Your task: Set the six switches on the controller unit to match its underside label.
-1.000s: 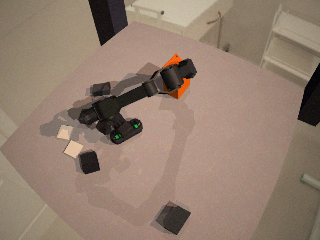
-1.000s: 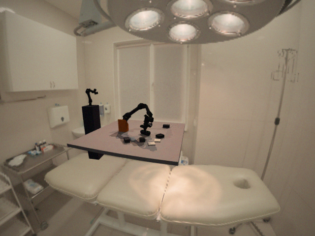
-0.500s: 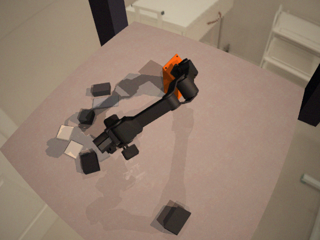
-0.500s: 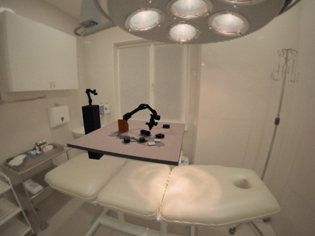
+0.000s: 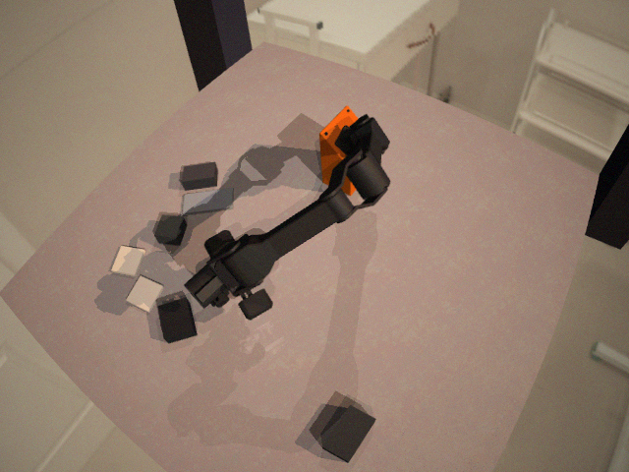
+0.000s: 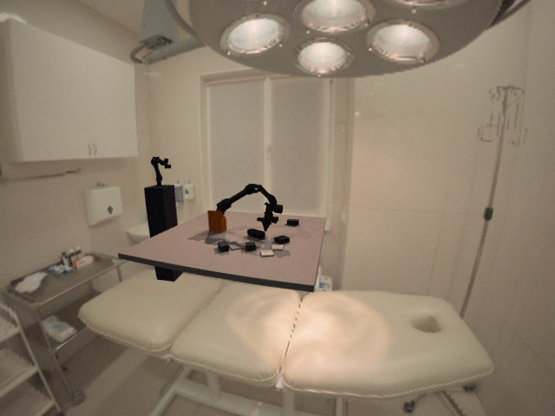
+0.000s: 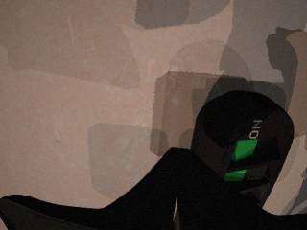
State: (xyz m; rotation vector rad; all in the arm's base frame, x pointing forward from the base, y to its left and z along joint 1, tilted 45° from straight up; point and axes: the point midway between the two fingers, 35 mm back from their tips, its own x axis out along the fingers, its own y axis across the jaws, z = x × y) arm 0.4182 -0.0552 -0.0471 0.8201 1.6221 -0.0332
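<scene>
The dark controller unit sits on the pink bench. In the top view the arm hides it. The wrist view shows its rounded end, with an ON mark and two green rocker ends. The other switches are hidden behind the fingers or out of view, and the underside label is not visible. My gripper is shut and empty, pointing down above the bench close to the unit. I cannot tell whether it touches the unit.
An orange block stands by the arm's base. Dark blocks and two cream tiles lie left of the gripper in the top view. Another dark block lies near the bottom. A flat grey-blue plate lies at left.
</scene>
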